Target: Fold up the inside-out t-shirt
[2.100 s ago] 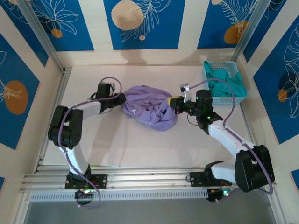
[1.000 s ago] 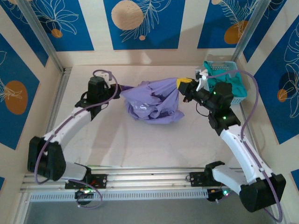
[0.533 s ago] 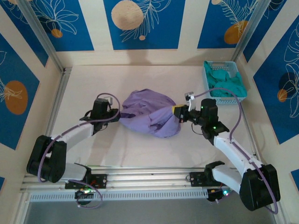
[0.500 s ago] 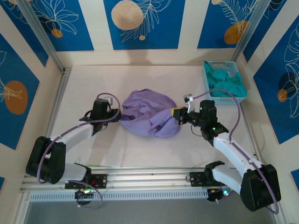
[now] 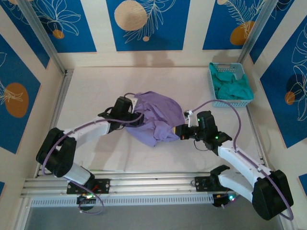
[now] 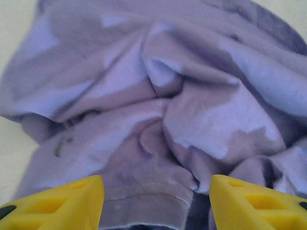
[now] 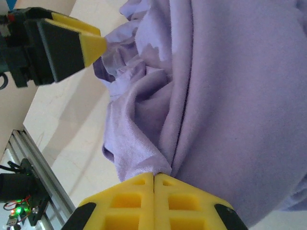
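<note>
Pale tabletop, walled in. The right gripper pinches a fold of the lavender t-shirt. The left gripper stands apart with the hem between its fingers, nothing held. The shirt lies bunched mid-table. Risk: a one-sided pull drags the heap rather than spreading it.

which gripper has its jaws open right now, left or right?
The left gripper: its yellow jaws stand wide apart over the lavender t-shirt. The right gripper differs: its jaws are pressed together, pinching a fold of the same shirt.
</note>
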Tool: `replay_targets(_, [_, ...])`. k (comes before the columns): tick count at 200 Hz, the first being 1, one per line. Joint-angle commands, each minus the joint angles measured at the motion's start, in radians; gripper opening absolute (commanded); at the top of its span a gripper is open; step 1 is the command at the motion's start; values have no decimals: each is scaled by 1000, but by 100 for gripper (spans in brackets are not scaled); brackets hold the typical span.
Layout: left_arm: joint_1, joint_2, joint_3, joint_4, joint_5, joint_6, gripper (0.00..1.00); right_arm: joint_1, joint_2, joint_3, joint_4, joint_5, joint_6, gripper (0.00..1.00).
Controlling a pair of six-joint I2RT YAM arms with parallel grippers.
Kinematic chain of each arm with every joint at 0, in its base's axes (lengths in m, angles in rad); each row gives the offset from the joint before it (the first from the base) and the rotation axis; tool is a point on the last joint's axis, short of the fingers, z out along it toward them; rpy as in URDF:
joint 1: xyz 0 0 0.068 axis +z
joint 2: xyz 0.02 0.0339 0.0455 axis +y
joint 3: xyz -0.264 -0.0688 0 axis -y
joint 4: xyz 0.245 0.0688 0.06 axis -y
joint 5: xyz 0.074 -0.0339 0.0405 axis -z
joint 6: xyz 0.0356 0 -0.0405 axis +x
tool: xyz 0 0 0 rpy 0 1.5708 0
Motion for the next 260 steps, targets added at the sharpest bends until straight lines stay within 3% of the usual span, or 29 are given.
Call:
replay_targets(1, [-29,-13,7,-78,-61,-18,60,0,23,33,-20,13,0,0])
replay_targets(25, [-36,-41,-28,-94,-104,-84,58,-1,45,40,-8,9,-9,0])
replay_targets(69, [-36,13,-35,-46,-8,-140,44,-4,72,47,9,3,-13,0])
replay_targets(119, [-29,89,1,46,10,-145,43,-6,57,37,12,5,-13,0])
replay_targets(138, [-7,118,29,66,12,-129,31,-6,55,39,7,14,-22,0])
replay_targets(168, [49,103,37,160,61,-112,0,-12,44,47,24,47,-36,0])
replay_targets(227, [226,-128,114,156,204,-143,0,-102,-37,215,-5,245,-126,0])
replay_targets(260, [271,-240,244,113,213,-165,0,-161,-42,401,-22,245,-196,0])
